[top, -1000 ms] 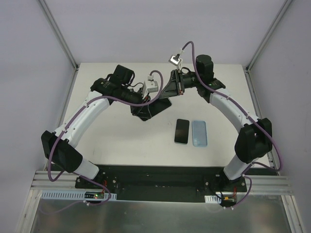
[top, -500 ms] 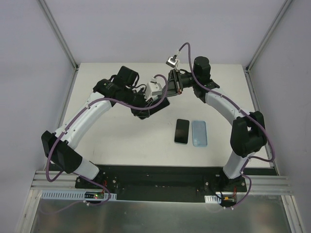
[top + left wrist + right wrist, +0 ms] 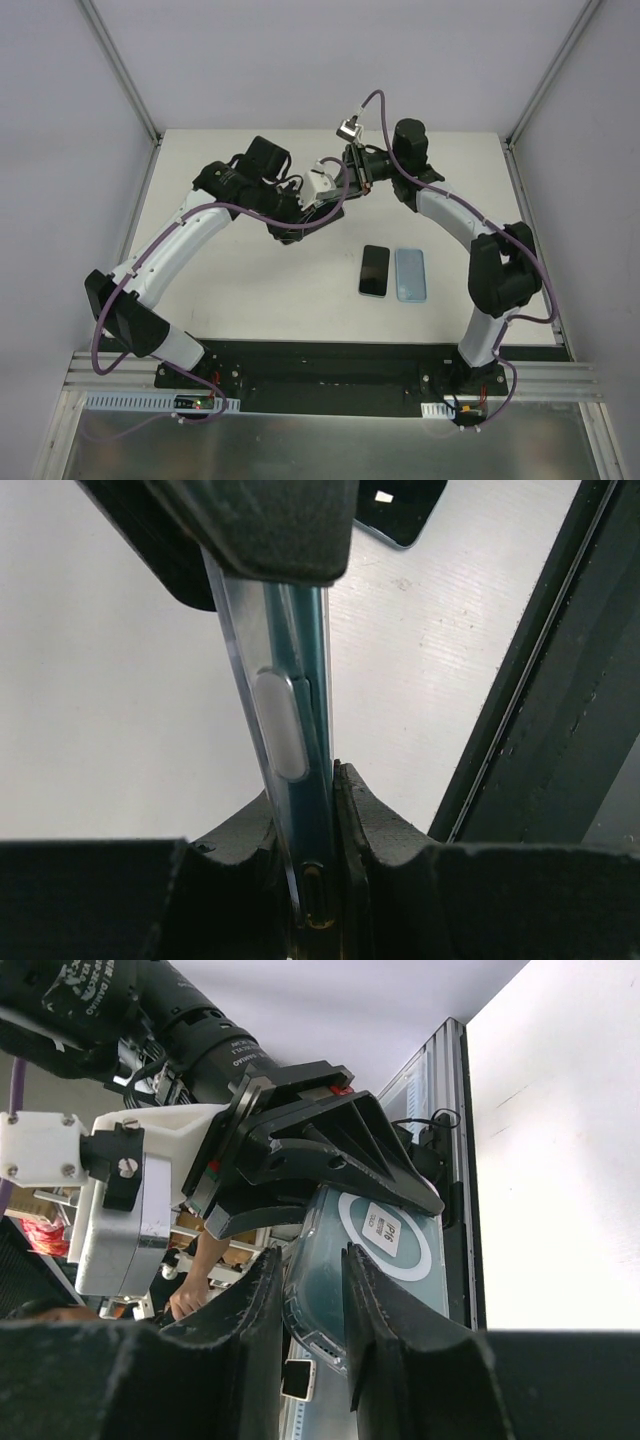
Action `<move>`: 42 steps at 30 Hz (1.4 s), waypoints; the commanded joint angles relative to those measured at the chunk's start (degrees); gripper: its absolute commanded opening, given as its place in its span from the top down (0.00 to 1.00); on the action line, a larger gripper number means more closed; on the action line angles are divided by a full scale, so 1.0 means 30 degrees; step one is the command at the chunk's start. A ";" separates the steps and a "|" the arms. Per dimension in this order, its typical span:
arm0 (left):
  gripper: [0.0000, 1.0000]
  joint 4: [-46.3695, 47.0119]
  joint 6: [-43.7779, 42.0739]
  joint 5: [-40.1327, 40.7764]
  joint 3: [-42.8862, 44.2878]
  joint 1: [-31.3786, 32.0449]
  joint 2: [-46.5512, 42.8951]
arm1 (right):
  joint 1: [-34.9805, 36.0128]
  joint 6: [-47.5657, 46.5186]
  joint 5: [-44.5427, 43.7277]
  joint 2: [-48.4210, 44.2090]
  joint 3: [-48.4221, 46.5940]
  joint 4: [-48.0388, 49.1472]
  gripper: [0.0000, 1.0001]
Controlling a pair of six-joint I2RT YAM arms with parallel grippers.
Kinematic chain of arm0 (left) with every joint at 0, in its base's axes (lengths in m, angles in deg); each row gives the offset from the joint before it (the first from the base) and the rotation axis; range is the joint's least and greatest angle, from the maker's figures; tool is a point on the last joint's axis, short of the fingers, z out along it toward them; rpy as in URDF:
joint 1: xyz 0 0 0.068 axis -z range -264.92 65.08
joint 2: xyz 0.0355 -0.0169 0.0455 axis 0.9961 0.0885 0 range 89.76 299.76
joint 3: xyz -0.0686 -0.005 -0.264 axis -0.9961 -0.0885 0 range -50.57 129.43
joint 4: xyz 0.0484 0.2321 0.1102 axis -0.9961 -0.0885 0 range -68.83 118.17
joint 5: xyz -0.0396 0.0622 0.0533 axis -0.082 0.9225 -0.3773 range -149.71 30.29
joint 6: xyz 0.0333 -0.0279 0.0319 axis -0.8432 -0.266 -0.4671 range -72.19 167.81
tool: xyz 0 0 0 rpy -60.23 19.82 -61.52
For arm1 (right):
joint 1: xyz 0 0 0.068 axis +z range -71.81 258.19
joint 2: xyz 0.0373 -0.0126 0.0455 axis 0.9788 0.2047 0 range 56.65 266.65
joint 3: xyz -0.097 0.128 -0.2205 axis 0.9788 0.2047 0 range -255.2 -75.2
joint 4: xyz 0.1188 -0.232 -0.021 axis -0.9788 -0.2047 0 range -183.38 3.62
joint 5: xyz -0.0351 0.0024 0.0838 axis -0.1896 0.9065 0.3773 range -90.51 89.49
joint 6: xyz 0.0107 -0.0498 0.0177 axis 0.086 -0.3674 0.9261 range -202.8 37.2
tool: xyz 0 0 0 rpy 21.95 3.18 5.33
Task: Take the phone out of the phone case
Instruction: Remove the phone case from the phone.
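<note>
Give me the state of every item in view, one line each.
cased phone: held in the air, case on
left gripper: shut on the cased phone
right gripper: shut on the cased phone
black phone: lying flat, untouched
blue case: lying flat beside the black phone, untouched

My left gripper (image 3: 305, 792): clamped on one end of phone case (image 3: 270, 640).
My right gripper (image 3: 310, 1265): clamped on its opposite end.

Left hand (image 3: 308, 218), right hand (image 3: 348, 188) on cased phone (image 3: 330, 208) (far-centre)
</note>
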 commanded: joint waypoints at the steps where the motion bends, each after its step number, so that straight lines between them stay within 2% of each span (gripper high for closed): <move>1: 1.00 0.1807 -0.1314 -0.0763 0.1906 0.1112 -0.0359 | 0.0327 0.2404 -0.2322 0.1218 0.0118 0.0717 1.00; 22: 1.00 0.1191 -0.1519 -0.0587 0.2171 0.1288 -0.0563 | 0.0532 0.3345 -0.1941 0.2009 0.0000 0.1658 1.00; 32: 1.00 0.0810 -0.1870 -0.0908 0.1673 0.1317 -0.0710 | -0.0228 0.2261 -0.2291 0.1923 -0.0614 -0.0098 0.99; 34: 1.00 0.0664 -0.1987 -0.0996 0.1556 0.1288 -0.0769 | -0.0580 0.1794 -0.2409 0.1805 -0.0790 -0.0742 0.94; 38: 1.00 0.0371 -0.2193 -0.1143 0.1322 0.1259 -0.0827 | -0.1283 0.1149 -0.2643 0.1396 -0.0967 -0.1650 0.70; 39: 1.00 0.0312 -0.2164 -0.1259 0.1292 0.1230 -0.0827 | -0.1458 0.0770 -0.2702 0.1221 -0.1025 -0.2029 0.55; 42: 1.00 0.0311 -0.2047 -0.1844 0.1146 0.0938 -0.0856 | -0.1957 -0.1363 -0.3052 0.0431 -0.1055 -0.3987 0.41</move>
